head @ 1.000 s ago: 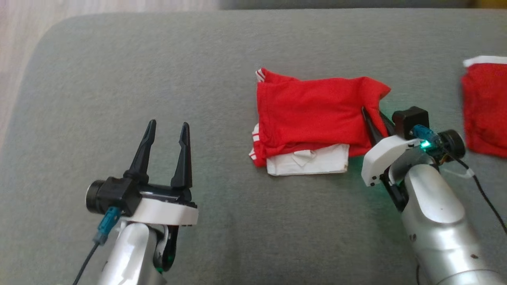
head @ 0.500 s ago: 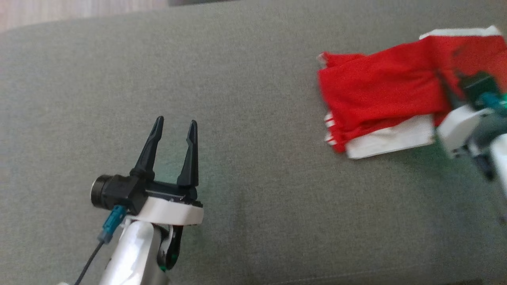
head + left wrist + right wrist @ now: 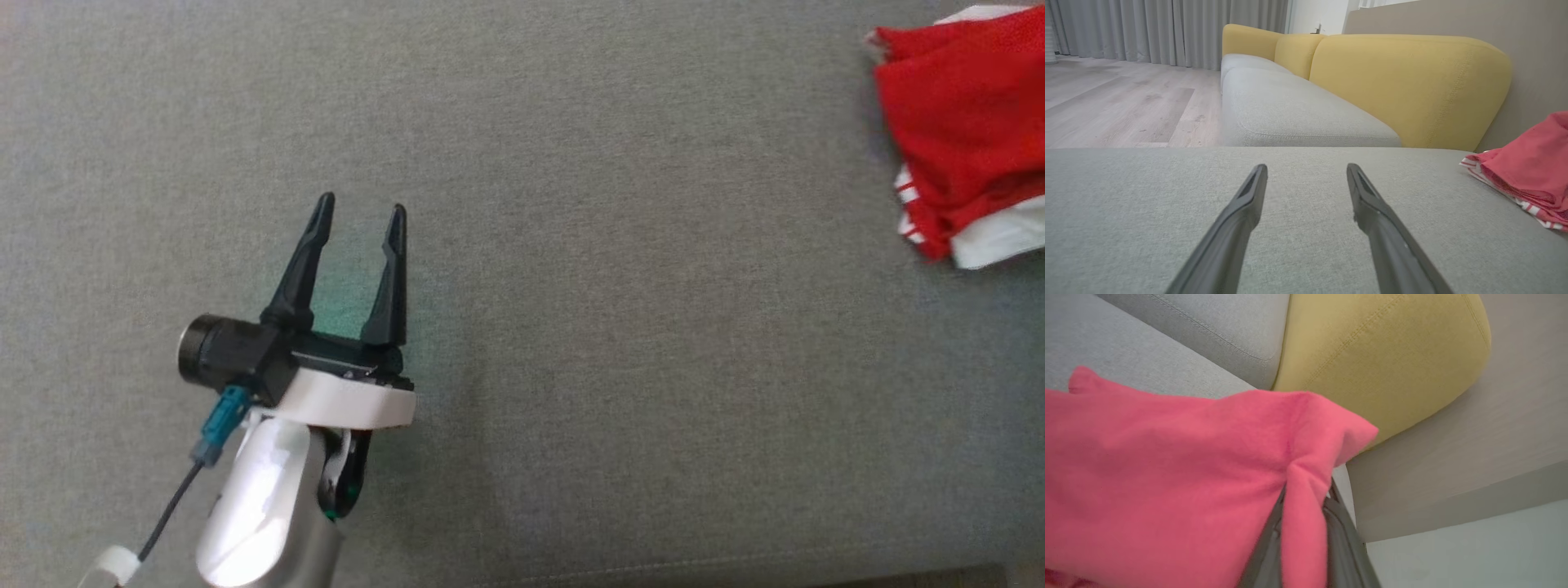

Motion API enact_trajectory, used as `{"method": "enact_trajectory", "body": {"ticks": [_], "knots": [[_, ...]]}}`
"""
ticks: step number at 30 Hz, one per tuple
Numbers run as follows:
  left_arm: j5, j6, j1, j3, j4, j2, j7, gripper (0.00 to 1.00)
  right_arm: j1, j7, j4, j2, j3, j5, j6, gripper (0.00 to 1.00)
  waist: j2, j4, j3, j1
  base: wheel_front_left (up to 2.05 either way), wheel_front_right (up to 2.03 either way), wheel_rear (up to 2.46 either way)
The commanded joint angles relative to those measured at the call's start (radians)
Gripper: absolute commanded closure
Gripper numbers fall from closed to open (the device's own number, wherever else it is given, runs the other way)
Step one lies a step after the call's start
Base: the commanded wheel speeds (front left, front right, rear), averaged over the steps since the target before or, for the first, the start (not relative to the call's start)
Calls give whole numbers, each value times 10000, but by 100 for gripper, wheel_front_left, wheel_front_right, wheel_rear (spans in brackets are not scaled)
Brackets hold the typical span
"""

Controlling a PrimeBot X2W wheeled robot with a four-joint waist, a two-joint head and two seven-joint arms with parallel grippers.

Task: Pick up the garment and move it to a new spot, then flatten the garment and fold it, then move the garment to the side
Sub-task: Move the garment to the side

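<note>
Head view: the left gripper (image 3: 362,204) sits over the near-left part of the grey cushion (image 3: 620,343), its fingers spread wide with nothing between them. The folded red garment (image 3: 963,122), white trim at its lower edge, lies at the cushion's far right, cut off by the picture's edge.

Left wrist view: both fingers stand wide apart, low over the cushion. The garment rests on the cushion's right part, its red-and-white striped hem touching the fabric.

Right wrist view: the right gripper (image 3: 1304,522) has its fingers drawn narrow, pinching a gathered fold at the garment's edge. The rest of the cloth spreads from there toward the cushion; whether it is lifted clear cannot be told.

The garment looks light, soft and limp. A single pinch will likely let the folded layers sag or slip apart, so the grip should take in every layer at the edge and travel low over the cushion.
</note>
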Motion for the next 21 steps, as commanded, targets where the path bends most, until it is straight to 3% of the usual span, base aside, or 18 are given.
{"method": "enact_trajectory", "body": {"ticks": [1, 8, 9, 10, 11, 12, 21], "knots": [[-54, -37, -287, 452, -298, 66, -63, 0, -5, -17, -234, -346, -347, -38, -9, 100, 0, 64, 106, -1, 0, 0, 0], [104, -89, -260, 561, -225, 85, -63, 0, 202, -118, -295, 165, -1354, -52, -9, 100, 0, 45, 185, -1, 0, 0, 0], [126, -94, -267, 580, -214, 85, -63, 0, 222, -94, -336, 276, -1468, -55, -9, 89, 0, 25, 178, -1, 0, 0, 0], [148, -102, -275, 580, -206, 84, -63, 0, 244, -73, -378, 381, -1590, -65, -9, 57, 0, 7, 163, -1, 0, 0, 0], [166, -110, -282, 580, -193, 84, -63, 0, 272, -74, -441, 476, -1683, -96, -9, 15, 0, -10, 141, -1, 0, 0, 0], [178, -119, -289, 584, -181, 85, -63, 0, 302, -94, -518, 555, -1769, -161, -9, 0, 0, -28, 109, -1, 0, 0, 0], [126, -160, -112, 701, -98, 77, -63, 0, 576, -197, -1353, 1424, -1913, -331, -9, 0, 0, -127, -551, -1, 0, 0, 0]]}}
